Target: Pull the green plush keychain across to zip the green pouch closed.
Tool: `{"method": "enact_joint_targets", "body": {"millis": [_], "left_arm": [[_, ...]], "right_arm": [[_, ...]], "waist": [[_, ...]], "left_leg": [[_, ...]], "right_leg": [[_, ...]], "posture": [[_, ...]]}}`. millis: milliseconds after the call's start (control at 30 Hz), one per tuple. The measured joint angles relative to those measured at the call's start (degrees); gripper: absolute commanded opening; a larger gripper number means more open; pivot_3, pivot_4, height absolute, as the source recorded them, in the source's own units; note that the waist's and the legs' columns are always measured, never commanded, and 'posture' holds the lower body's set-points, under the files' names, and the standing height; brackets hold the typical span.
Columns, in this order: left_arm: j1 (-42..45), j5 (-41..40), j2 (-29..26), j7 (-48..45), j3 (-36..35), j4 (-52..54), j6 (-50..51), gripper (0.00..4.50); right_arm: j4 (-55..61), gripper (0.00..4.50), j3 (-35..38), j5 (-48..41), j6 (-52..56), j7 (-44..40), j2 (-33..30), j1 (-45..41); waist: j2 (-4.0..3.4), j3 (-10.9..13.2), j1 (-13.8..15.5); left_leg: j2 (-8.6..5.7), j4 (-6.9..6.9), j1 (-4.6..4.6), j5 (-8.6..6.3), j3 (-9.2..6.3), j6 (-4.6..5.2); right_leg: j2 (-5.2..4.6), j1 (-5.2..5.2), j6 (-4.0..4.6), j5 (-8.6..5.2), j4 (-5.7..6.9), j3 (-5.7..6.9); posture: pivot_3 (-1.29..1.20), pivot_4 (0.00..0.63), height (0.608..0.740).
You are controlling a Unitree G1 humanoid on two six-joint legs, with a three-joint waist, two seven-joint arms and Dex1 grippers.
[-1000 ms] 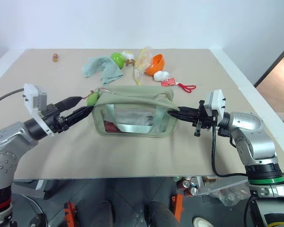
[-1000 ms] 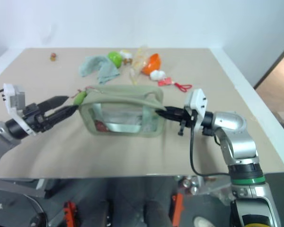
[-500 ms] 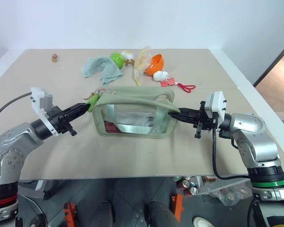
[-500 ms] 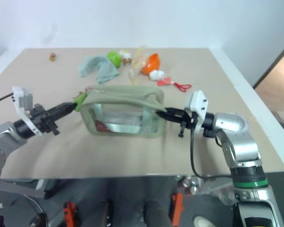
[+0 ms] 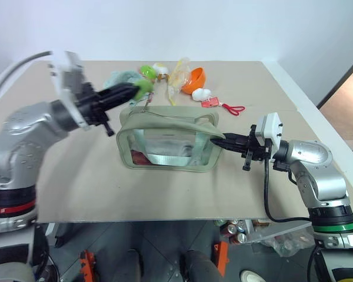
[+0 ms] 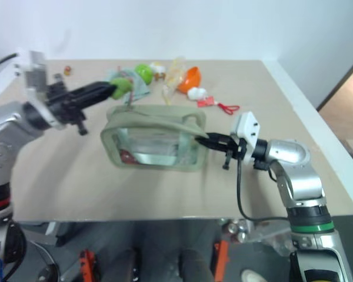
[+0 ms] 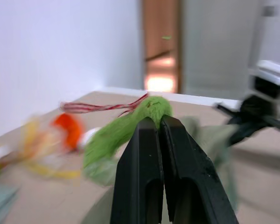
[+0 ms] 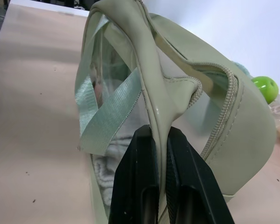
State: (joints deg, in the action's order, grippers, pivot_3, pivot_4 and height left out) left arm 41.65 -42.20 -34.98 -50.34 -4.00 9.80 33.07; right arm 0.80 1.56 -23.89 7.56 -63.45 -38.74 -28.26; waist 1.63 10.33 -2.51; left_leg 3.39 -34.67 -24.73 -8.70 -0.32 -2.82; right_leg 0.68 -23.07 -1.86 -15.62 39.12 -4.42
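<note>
Your pouch (image 5: 167, 139) sits upright mid-table, sage fabric with clear sides, strap across its near window. Your fuzzy lime keychain (image 5: 142, 87) hangs above its far-left corner.

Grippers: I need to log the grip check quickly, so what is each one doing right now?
Left gripper: shut on the green plush keychain.
Right gripper: shut on the end of the green pouch.
</note>
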Motion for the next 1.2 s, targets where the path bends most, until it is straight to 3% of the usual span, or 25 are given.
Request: {"method": "enact_joint_targets", "body": {"millis": [133, 267, 500, 700, 933, 1200], "left_arm": [[1.9, 7.0, 2.1, -5.4, 8.4, -4.5, -4.1, 0.08], [2.9, 10.6, 1.2, -11.1, 11.5, -6.6, -5.4, 0.08], [4.6, 9.7, 0.1, -13.0, 10.0, -7.5, -1.7, 2.32], [1.7, 5.0, -5.0, -10.2, 2.3, -0.6, 5.0, 4.38], [-12.9, 0.8, -7.6, -0.3, -8.0, 12.0, 11.0, 4.38], [-23.1, 5.4, 0.6, 12.3, -9.7, 14.0, 6.6, 4.38]], "right_arm": [[-0.1, 0.0, -0.2, 0.6, -0.3, -0.1, 0.1, -0.1], [-0.1, 0.0, -0.2, 1.1, -0.6, 0.2, 0.1, -0.1], [-0.1, 0.0, -0.2, 1.5, -1.2, 0.3, 0.1, 0.3], [-0.5, 0.0, -0.2, 1.6, -1.6, 0.1, 0.4, 0.1], [-2.2, 0.0, -0.2, 1.7, -2.3, -0.5, 0.5, -0.9], [-3.1, 0.0, -0.6, 1.7, -2.6, -1.3, 0.7, -1.6]], "waist": [[-0.01, 0.0, -0.3], [-0.01, 0.0, -0.2], [-0.01, 0.0, -0.2], [-0.01, 0.0, -0.4], [0.0, 0.0, -0.2], [0.01, 0.0, -0.1]], "left_leg": [[0.02, 0.03, 0.01, -0.01, 0.02, 0.01], [0.03, 0.06, 0.0, -0.01, -0.02, 0.01], [0.02, -0.01, -0.01, 0.0, 0.0, 0.02], [0.06, 0.04, 0.0, -0.01, 0.0, 0.03], [0.06, -0.01, 0.04, 0.01, 0.0, 0.02], [0.06, -0.04, 0.18, 0.06, 0.01, 0.06]], "right_leg": [[0.04, -0.05, 0.01, 0.01, 0.0, -0.08], [0.06, -0.05, 0.01, -0.01, 0.02, -0.03], [0.03, -0.04, -0.02, 0.0, 0.02, -0.05], [0.05, -0.06, -0.02, -0.01, 0.03, -0.05], [0.0, 0.01, -0.01, 0.01, 0.03, -0.04], [0.02, 0.15, 0.02, 0.11, 0.03, -0.05]], "posture": [[0.0, 0.15, 0.74], [0.0, 0.15, 0.74], [0.0, 0.15, 0.74], [0.0, 0.15, 0.74], [0.0, 0.15, 0.74], [0.0, 0.15, 0.74]]}}
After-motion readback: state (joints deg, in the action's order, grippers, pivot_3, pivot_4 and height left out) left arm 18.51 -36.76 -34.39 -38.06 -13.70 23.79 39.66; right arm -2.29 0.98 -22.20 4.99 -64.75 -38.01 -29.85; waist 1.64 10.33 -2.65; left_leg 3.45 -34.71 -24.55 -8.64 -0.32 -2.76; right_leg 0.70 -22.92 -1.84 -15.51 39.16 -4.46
